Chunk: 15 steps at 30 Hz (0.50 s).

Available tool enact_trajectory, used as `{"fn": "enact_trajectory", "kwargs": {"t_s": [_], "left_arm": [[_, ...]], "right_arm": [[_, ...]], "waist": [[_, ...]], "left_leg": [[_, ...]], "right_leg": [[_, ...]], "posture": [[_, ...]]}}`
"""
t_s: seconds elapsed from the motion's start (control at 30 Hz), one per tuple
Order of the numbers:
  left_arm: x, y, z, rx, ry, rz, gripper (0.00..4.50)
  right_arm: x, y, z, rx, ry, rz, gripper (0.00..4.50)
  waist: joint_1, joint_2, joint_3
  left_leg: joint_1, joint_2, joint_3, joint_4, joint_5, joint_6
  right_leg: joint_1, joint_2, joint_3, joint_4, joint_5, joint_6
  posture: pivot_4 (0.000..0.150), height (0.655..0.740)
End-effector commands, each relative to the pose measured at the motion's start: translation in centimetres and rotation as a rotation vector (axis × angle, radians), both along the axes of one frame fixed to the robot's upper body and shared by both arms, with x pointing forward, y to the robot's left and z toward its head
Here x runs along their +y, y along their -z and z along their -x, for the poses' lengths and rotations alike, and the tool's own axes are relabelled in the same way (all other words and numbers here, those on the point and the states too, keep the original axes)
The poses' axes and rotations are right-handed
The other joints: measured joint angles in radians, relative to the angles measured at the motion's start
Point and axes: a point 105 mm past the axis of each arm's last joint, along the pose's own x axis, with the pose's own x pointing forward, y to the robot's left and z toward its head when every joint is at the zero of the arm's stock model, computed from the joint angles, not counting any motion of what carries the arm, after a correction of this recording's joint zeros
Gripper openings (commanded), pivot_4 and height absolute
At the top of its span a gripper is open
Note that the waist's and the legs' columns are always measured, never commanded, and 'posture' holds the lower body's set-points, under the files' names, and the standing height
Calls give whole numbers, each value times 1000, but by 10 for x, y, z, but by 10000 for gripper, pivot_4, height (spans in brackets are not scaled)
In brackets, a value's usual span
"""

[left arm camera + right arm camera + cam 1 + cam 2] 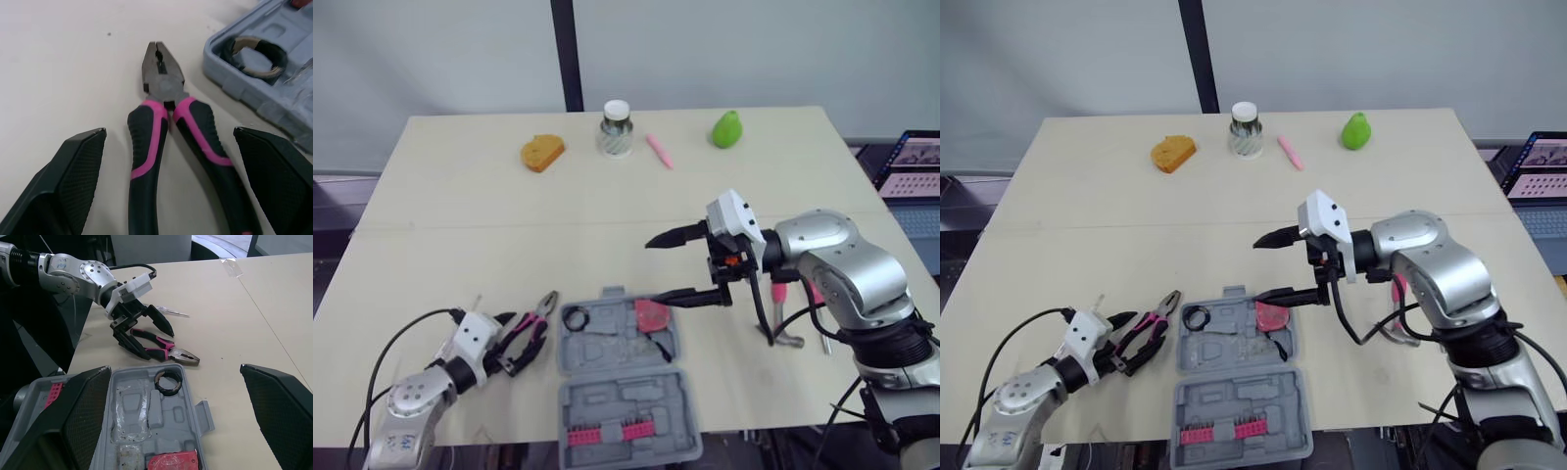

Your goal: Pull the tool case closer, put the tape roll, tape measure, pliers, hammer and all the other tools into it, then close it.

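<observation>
The grey tool case (592, 397) lies open near the table's front edge. In its tray sit a black tape roll (576, 318) and a red tape measure (652, 315). Pink-and-black pliers (161, 122) lie on the table just left of the case. My left gripper (514, 343) is open, its fingers (73, 171) apart on either side of the pliers' handles. Above the tray's right side hovers my right gripper (651, 271), open and holding nothing. A hammer with a pink grip (779, 294) lies to the right of the case, partly hidden by my right arm.
At the table's far side stand an orange bread-like piece (542, 152), a glass jar (616, 128), a pink pen (659, 150) and a green pear (727, 128). A row of pink bits (604, 429) sits in the case lid. A laptop (913, 166) stands beyond the right edge.
</observation>
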Motion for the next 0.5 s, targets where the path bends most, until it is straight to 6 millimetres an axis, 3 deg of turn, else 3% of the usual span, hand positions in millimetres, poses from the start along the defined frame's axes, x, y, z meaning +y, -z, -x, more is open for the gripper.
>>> {"fn": "enact_trajectory", "kwargs": {"t_s": [0.03,0.23,0.5], "left_arm": [[-6,-1,-3,-19,7,10,45000],[-16,3,-7,-1,11,21,45000],[-13,13,-5,57,9,-20,45000]], "right_arm": [[3,-12,6,-51,-17,-23,44625],[1,-10,7,-54,-5,-22,44625],[0,-8,7,-59,0,-22,44625]], "waist": [[0,0,0],[3,0,0],[3,0,0]], "left_leg": [[0,0,0,0,0,0],[0,0,0,1,0,0],[0,0,0,1,1,0]], "right_leg": [[0,0,0,0,0,0],[0,-1,0,1,0,0],[1,-1,0,1,0,0]], "posture": [[1500,7400],[1500,7400],[1500,7400]]}}
